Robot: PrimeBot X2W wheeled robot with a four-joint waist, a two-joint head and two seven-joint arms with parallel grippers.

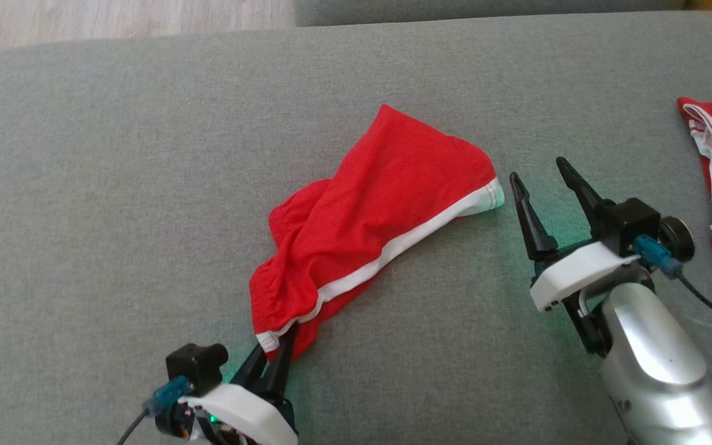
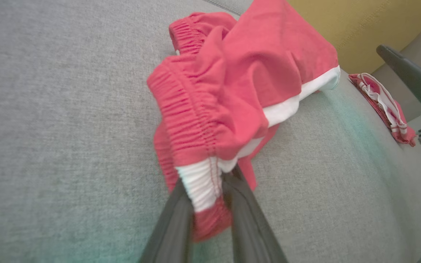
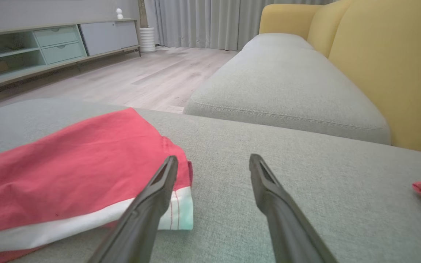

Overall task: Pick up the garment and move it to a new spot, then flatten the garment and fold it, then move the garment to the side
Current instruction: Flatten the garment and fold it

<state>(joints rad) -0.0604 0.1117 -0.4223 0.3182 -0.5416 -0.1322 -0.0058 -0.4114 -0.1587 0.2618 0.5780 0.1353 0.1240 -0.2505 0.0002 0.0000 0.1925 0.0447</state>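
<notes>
The left end effector (image 1: 277, 349) nips the red shorts (image 1: 387, 204) by a waistband edge that may slip; the right end effector (image 1: 538, 170) stands wide.

The garment (image 1: 387, 198) is a pair of red shorts with a white stripe down the side and a gathered elastic waistband. It lies crumpled near the middle of the grey cushion (image 1: 115, 185), stretched on a slant. The leg end lies flat, farther off; the waistband is bunched at the near end, its white-striped corner pinched by the left gripper (image 1: 277, 349)
</notes>
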